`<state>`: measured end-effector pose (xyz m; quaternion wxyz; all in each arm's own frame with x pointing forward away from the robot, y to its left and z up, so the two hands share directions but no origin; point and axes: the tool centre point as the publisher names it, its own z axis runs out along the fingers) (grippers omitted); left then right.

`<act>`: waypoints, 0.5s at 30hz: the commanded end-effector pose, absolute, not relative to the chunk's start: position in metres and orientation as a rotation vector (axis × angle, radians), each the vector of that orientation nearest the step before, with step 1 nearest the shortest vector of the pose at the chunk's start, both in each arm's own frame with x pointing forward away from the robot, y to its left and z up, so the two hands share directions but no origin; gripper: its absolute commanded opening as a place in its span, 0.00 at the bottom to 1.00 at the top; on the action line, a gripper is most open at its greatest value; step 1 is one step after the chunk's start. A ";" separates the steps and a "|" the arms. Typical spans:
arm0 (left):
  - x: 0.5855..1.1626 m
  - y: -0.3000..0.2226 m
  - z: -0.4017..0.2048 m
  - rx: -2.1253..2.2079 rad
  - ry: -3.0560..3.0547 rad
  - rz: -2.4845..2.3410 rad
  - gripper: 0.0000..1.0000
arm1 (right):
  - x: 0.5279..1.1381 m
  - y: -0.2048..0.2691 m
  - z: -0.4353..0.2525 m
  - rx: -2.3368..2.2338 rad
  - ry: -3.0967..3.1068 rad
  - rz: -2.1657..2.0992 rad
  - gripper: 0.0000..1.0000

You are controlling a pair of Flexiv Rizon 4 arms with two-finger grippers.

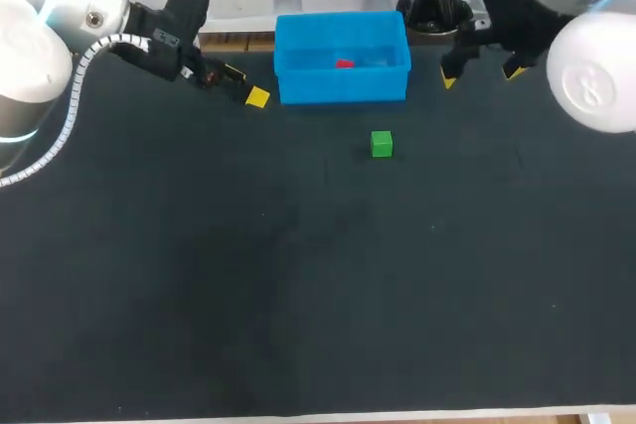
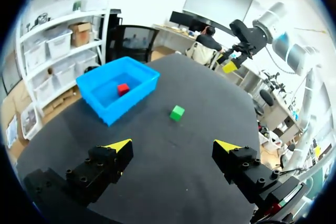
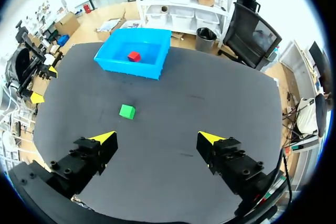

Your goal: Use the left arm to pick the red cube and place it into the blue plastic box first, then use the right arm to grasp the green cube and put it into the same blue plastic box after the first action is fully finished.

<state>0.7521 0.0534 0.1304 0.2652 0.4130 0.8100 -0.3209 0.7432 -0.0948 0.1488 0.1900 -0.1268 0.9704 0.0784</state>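
In the head view, our left gripper [image 1: 245, 85] is at the upper left of the frame, just beside the left end of the blue plastic box [image 1: 343, 86]. Our right gripper [image 1: 482, 73] hangs at the upper right, past the box's other end. The red cube [image 1: 344, 64] lies inside the box. The green cube [image 1: 382, 144] rests on the black table [image 1: 298, 295], in front of the box and apart from it. The wrist views show the jaws more plainly than the head view does: both pairs stand wide apart, holding nothing, with the green cube ahead of each.
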 end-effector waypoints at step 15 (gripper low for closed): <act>0.752 0.054 0.129 1.116 2.182 -0.869 1.00 | 0.761 -0.058 0.141 -0.487 2.949 0.097 1.00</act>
